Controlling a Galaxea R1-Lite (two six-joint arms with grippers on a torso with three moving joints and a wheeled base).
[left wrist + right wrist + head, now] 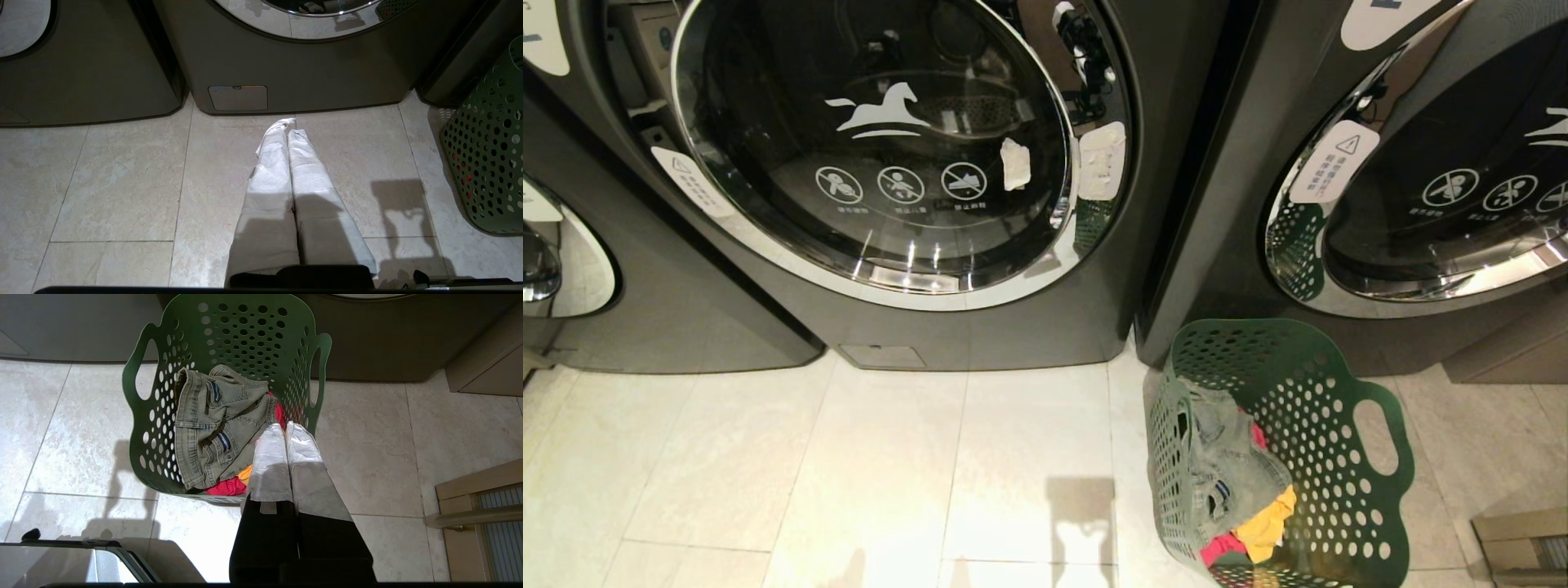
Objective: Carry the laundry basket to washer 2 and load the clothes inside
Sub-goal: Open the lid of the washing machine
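The dark green laundry basket (1339,457) stands on the tiled floor before the gap between two dark grey washers (1045,327), both with doors closed. Their number labels are cut off, so I cannot tell which is washer 2. The clothes lie in the basket: a faded denim piece (1225,465) on top, with yellow (1270,523) and red (1217,547) garments under it. My right gripper (284,426) hangs shut and empty above the basket (245,343), beside the denim (220,428). My left gripper (287,126) is shut and empty over bare floor, with the basket (486,155) off to one side.
A third washer (572,269) shows at the far left. A wooden-framed object (1519,543) stands on the floor to the right of the basket. The middle washer has a small service flap (238,98) low on its front. Pale floor tiles (849,474) stretch before the machines.
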